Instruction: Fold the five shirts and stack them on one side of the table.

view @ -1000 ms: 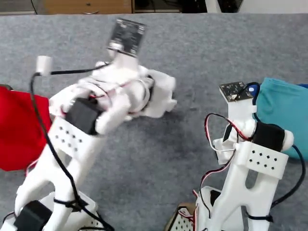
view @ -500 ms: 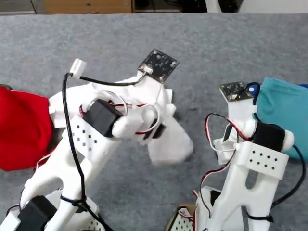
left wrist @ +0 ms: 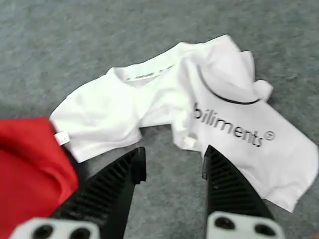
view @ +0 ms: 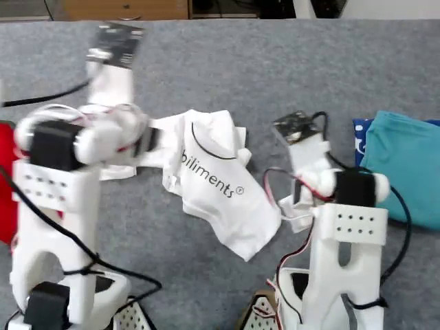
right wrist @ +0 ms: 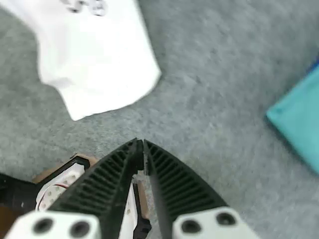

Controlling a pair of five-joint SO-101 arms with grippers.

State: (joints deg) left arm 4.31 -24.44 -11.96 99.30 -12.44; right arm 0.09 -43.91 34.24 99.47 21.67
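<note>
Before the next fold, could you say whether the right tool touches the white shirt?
Apart: the right wrist view shows bare table between the right tool and the white shirt.

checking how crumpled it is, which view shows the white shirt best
The left wrist view: nearly the whole white shirt, neckline and print, lies beyond the left gripper. In the high view the left arm covers one end. The right wrist view catches one corner.

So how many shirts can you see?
3: white shirt crumpled mid-table, red shirt at the left edge, teal shirt at the right. A blue edge under it may be another.
</note>
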